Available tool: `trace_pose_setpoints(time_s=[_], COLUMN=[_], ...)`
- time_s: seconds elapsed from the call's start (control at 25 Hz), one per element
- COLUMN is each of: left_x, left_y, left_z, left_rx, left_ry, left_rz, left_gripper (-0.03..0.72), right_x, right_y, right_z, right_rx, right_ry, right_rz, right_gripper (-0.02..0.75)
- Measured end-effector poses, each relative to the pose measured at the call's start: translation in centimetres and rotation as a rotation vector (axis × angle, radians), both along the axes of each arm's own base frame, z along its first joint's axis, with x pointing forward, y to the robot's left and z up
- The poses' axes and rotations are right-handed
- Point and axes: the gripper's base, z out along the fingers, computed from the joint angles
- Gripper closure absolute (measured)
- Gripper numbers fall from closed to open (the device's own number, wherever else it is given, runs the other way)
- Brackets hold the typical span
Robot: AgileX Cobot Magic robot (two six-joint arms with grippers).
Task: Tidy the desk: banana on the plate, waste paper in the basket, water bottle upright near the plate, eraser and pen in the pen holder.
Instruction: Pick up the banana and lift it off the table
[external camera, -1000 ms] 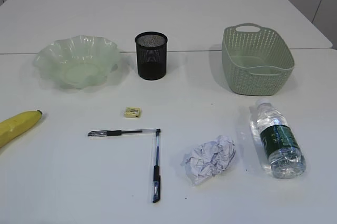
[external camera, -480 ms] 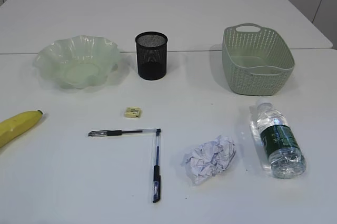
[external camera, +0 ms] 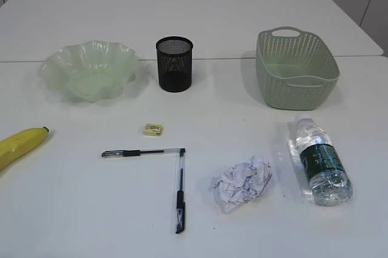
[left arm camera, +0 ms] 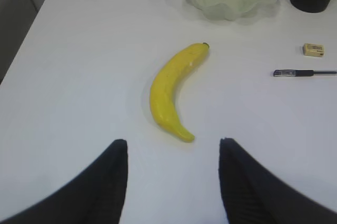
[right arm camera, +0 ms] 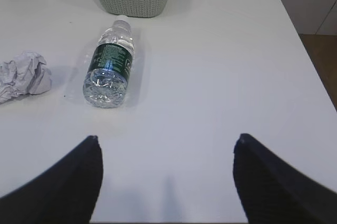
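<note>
Left fingers [left arm camera: 172, 182] spread above banana [left arm camera: 171, 92], right fingers [right arm camera: 166, 182] spread wide, nothing gripped; curved fruit liable to swivel, bottle [right arm camera: 109, 65] to roll.

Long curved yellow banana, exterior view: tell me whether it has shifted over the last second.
No. The long curved yellow banana keeps its stem tip equally far left of the tiny pale yellow eraser.

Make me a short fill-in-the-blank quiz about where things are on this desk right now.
1. The water bottle lies on its ____.
2. The eraser sits between the pen holder and the two ____.
3. The plate holds ____.
4. The waste paper lies left of the ____.

Answers: side; pens; nothing; water bottle
</note>
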Motion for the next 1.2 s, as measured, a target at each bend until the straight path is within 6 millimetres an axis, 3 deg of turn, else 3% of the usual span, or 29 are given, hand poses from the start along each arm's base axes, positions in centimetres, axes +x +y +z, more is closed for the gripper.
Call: trace_pose_setpoints(time_s=[0.56, 0.8, 1.0, 1.2], left_x=[0.0, 0.0, 0.4, 3.8], left_y=[0.0, 0.2, 0.2, 0.2], left_z=[0.0, 0.3, 2.5, 3.2], left_rx=[0.0, 0.019, 0.026, 0.022], left_ry=[0.0, -0.019, -0.164, -0.062], left_rz=[0.0, 0.013, 0.01, 0.004], left_gripper=[0.308, 0.309, 0.311, 0.311], right_x=[0.0, 0.1, 2.9, 6.7], right_y=[0.0, 0.1, 0.5, 1.1], right_z=[0.1, 1.2, 2.6, 3.2], right_rx=[-0.001, 0.009, 0.001, 0.065], right_ry=[-0.002, -0.093, -0.145, -0.108], right_rz=[-0.001, 0.007, 0.024, 0.005], right_gripper=[0.164, 0.164, 0.164, 0.164])
